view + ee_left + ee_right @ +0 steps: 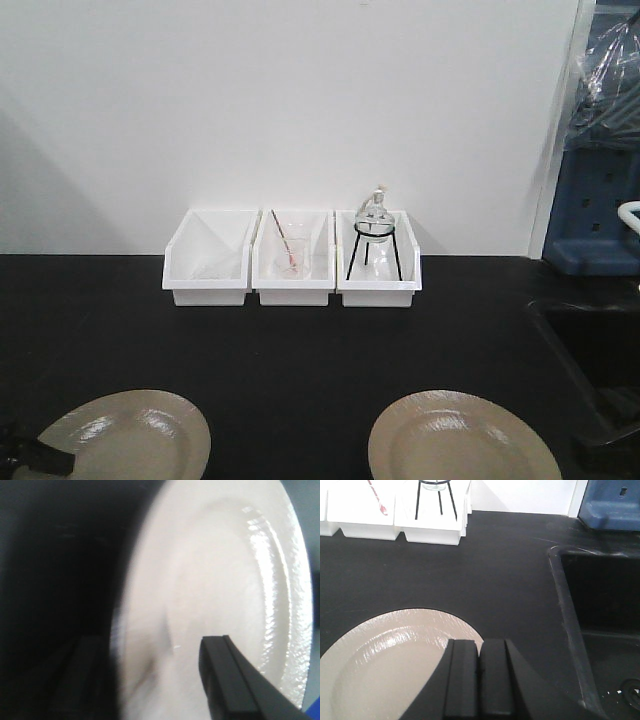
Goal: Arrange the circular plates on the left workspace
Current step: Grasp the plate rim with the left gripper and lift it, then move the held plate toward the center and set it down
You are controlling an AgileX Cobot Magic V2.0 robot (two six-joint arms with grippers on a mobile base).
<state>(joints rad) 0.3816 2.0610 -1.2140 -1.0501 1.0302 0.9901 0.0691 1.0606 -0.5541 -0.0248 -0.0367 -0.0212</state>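
Left pincer: spread, straddling left plate rim;
Right pincer: clenched empty, beside right plate;
Layout: both plates on counter, well apart

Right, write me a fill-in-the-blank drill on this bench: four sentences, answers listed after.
1. The white bins lined up along the wall number ___.
2. The tripod stand sits in the ___ bin of that row.
3. The tan plates lying on the black countertop number ___.
4. The right claw hovers beside a plate, with the sink on its ___ side.
Missing words: three; right; two; right.
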